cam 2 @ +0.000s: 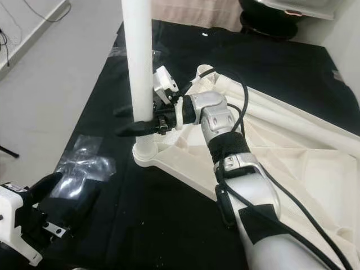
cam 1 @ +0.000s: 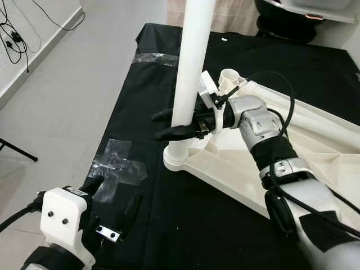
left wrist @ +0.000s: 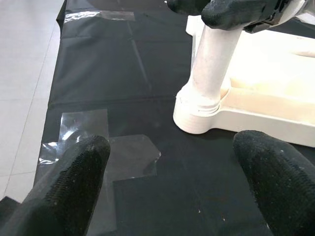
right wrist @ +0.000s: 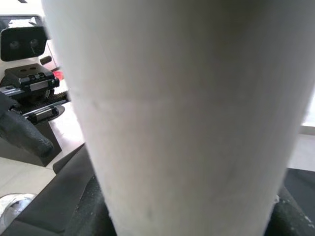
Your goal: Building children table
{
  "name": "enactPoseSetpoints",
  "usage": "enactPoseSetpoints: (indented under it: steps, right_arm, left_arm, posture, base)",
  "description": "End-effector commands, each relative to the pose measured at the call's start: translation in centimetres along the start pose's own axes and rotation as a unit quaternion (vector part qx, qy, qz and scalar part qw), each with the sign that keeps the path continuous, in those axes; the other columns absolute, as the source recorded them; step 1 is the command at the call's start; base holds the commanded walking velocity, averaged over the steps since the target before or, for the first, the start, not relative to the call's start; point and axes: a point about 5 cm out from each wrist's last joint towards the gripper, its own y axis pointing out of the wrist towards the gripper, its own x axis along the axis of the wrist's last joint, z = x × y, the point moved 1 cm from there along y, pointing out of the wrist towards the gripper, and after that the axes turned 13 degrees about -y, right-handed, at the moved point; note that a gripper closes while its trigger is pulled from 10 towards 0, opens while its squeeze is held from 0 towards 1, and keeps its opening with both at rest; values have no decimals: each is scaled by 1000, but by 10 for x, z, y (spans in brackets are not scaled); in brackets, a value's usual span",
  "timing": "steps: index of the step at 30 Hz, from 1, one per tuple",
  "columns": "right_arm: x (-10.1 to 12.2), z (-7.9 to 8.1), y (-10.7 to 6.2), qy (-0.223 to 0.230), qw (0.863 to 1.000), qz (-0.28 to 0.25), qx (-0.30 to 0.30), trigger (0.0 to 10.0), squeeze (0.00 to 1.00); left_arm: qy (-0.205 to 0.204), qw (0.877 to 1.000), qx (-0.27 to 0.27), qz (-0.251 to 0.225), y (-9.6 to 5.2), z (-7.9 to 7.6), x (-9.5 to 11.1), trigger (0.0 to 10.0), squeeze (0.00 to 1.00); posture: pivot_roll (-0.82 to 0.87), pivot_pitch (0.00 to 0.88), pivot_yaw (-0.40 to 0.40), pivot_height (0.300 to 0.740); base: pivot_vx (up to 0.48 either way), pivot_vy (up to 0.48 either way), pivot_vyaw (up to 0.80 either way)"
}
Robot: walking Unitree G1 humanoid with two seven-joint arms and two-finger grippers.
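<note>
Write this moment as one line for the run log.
right gripper: shut on table leg | leg: upright in tabletop corner socket | left gripper: open, idle

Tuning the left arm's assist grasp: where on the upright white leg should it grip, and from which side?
Probably the bare stretch of the white leg just above the corner socket, below the right gripper, which already clamps it higher up. Come in from the robot's left across the black mat: that side is free, and the open left gripper already faces it. The tabletop blocks the far side.
</note>
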Motion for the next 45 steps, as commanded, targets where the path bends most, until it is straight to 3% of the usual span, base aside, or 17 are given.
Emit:
enactPoseSetpoints:
  steps: [1, 8, 9, 10, 11, 14, 16, 24, 25, 26, 28, 29, 32, 35, 43, 44, 45]
  right_arm:
    - [-5, 3, -4, 13, 1000, -7, -4, 0, 0]
    - [-31, 33, 0, 28, 988, -3, -152, 0, 0]
    - [-50, 41, 10, 53, 946, 35, -318, 667, 0]
    - [-50, 41, 10, 53, 946, 35, -318, 667, 0]
    - [-69, 68, 13, 82, 895, 120, -421, 0, 0]
    - [-69, 68, 13, 82, 895, 120, -421, 0, 0]
    - [-68, 94, 13, 71, 837, 193, -507, 0, 0]
    - [-61, 87, 19, 61, 840, 192, -503, 0, 0]
    - [-58, 86, 21, 63, 837, 195, -507, 4118, 0]
    - [-54, 83, 21, 67, 838, 188, -508, 10000, 0]
    - [-45, 79, 24, 80, 852, 156, -494, 10000, 0]
    - [-36, 75, 26, 94, 868, 117, -474, 10000, 1000]
    - [-28, 73, 28, 107, 885, 82, -445, 10000, 1000]
    - [-8, 78, 17, 34, 972, 31, -232, 10000, 1000]
    - [-10, 59, -8, -12, 992, 67, -111, 10000, 1000]
    - [-10, 53, -10, -12, 994, 69, -88, 10000, 0]
    - [-9, 46, -11, -11, 995, 68, -75, 10000, 0]
  left_arm:
    - [-1, 1000, -4, 15, -2, -2, -4, 10000, 0]
    - [-1, 1000, -5, 15, -2, -2, -5, 10000, 0]
    - [-1, 1000, -7, 16, -1, -3, -5, 10000, 0]
    - [-1, 1000, -7, 16, -1, -3, -5, 10000, 0]
    - [-1, 1000, -8, 15, 0, -3, -4, 10000, 0]
    - [-1, 1000, -8, 15, 0, -3, -4, 10000, 0]
    - [0, 1000, -15, 15, 3, -4, -4, 10000, 0]
    - [8, 1000, -15, 10, 5, -2, -1, 10000, 0]
    - [10, 1000, -14, 9, 6, -2, 0, 10000, 0]
    - [12, 1000, -13, 9, 6, -1, 1, 10000, 0]
    - [12, 1000, -13, 9, 6, -1, 1, 10000, 0]
    - [12, 1000, -14, 9, 7, -1, 1, 10000, 0]
    - [12, 1000, -14, 9, 7, -1, 1, 10000, 0]
    - [11, 1000, -14, 9, 8, -2, 1, 10000, 0]
    - [10, 1000, -16, 9, 8, -3, 1, 10000, 0]
    - [10, 1000, -15, 9, 7, -3, 1, 10000, 0]
    - [10, 1000, -15, 9, 7, -2, 1, 10000, 0]
  posture:
    - [245, 261, -130, 740]
    - [221, 243, -141, 740]
    - [215, 235, -139, 740]
    - [215, 235, -139, 740]
    - [215, 230, -116, 740]
    - [215, 230, -116, 740]
    - [197, 185, -104, 740]
    - [209, 179, -110, 740]
    - [210, 181, -109, 740]
    - [209, 182, -108, 740]
    - [205, 186, -104, 740]
    - [204, 188, -104, 740]
    - [204, 188, -104, 740]
    - [210, 194, -104, 740]
    - [225, 203, -107, 740]
    - [229, 205, -107, 740]
    - [236, 210, -108, 740]
  base:
    - [0, 0, 0]
    - [0, 0, 0]
    - [0, 0, 0]
    - [0, 0, 0]
    - [0, 0, 0]
    - [0, 0, 0]
    - [0, 0, 0]
    - [0, 0, 0]
    - [0, 0, 0]
    - [0, 0, 0]
    - [0, 0, 0]
    - [0, 0, 0]
    - [0, 0, 0]
    - [0, 0, 0]
    - [0, 0, 0]
    - [0, 0, 0]
    - [0, 0, 0]
